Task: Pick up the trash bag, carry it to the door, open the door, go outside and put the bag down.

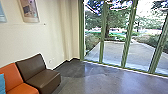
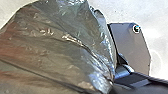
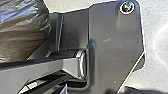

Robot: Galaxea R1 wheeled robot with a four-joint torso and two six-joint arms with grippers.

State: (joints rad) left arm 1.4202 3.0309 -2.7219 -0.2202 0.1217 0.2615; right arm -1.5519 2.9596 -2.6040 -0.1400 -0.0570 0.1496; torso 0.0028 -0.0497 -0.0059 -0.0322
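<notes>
Stretching right across the way ahead, the green-framed glass wall (image 1: 126, 37) gives this floor its far edge. It runs back to the wall corner on the left and comes nearer toward the right. Between here and that glass, it's open, grey, shiny floor (image 1: 107, 80), and there's the room to move! Outside, a broad paved area (image 1: 140, 51) spreads between planted borders, with a tree behind.

Over on the left stands the cream wall (image 1: 53, 35), a dark strip along its foot. Against it, the brown seat (image 1: 32, 67) pushes its front corner out onto the floor, the tightest edge on that side, with the orange seat (image 1: 11, 77) right beside it, nearer the robot.

And here's the trash bag (image 2: 57, 45), big and wrinkled in the left wrist view, its folds drawing together next to a dark bar. The right wrist view catches its bulge overlapping one side of the robot's plate (image 3: 112, 42); touching or apart, I can't tell. Both wrist cameras look down past it to sunlit-bright ground. The left hand and right hand: wide, narrow or holding, can't tell for either.

Smallest of all, a blue patch (image 1: 2, 83) beside the orange seat.
</notes>
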